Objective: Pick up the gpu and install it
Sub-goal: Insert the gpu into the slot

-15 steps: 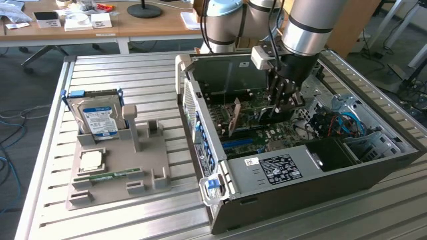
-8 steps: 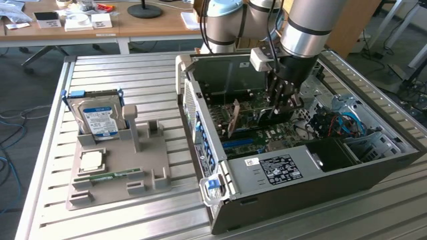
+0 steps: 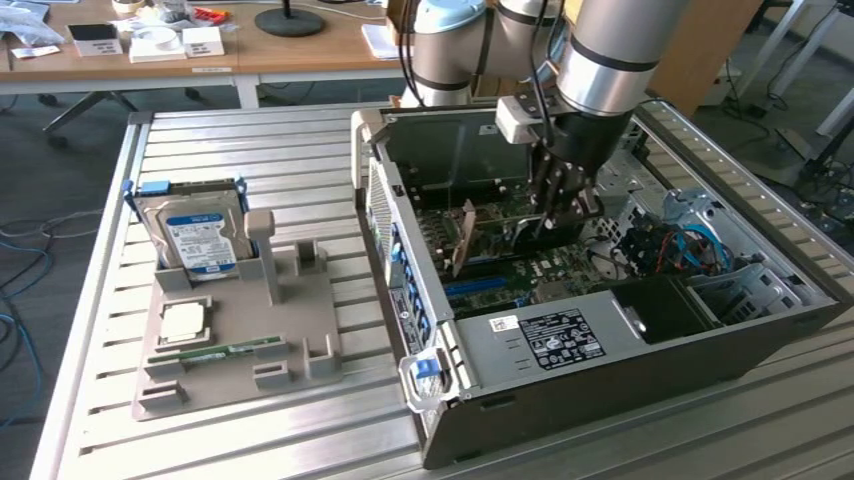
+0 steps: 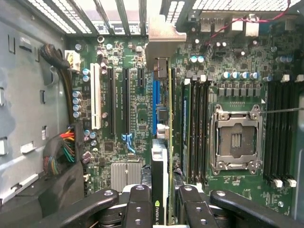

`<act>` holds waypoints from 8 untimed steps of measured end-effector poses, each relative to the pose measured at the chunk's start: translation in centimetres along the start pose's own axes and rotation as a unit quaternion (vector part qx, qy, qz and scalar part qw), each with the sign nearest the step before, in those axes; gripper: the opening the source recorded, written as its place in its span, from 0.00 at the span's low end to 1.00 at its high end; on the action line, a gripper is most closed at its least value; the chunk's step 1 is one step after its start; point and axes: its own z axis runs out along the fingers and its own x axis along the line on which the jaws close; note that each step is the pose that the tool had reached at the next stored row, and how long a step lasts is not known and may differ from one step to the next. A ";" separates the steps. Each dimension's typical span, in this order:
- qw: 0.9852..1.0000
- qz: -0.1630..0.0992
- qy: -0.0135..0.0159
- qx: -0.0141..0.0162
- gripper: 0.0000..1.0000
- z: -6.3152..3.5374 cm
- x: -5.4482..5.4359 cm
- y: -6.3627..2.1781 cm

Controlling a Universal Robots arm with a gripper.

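Note:
The gpu [image 3: 490,236] stands on edge inside the open computer case [image 3: 441,400], over the motherboard, with its green board and black cooler seen side-on. My gripper [image 3: 555,222] reaches down into the case and is shut on the card's upper edge. In the wrist view the gpu [image 4: 161,159] runs edge-on away from my gripper [image 4: 163,205], its silver end bracket [image 4: 162,38] at the case's rear slots. One black finger [image 4: 139,205] presses on each side of the card. The card lies along the blue expansion slot [image 4: 156,97]; whether it is seated I cannot tell.
A grey holder tray [image 3: 234,300] on the exterior view's left carries a hard drive [image 3: 198,235], a processor chip [image 3: 183,322] and a memory stick [image 3: 220,352]. Inside the case are the empty processor socket [image 4: 236,137], cable bundles [image 4: 66,147] and the power supply [image 3: 567,340].

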 end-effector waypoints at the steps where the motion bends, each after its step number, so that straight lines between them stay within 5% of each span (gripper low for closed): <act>1: 1.000 0.000 0.000 0.000 0.27 0.01 0.0 0.10; 8: 1.000 0.000 0.000 0.000 0.27 0.05 0.0 0.25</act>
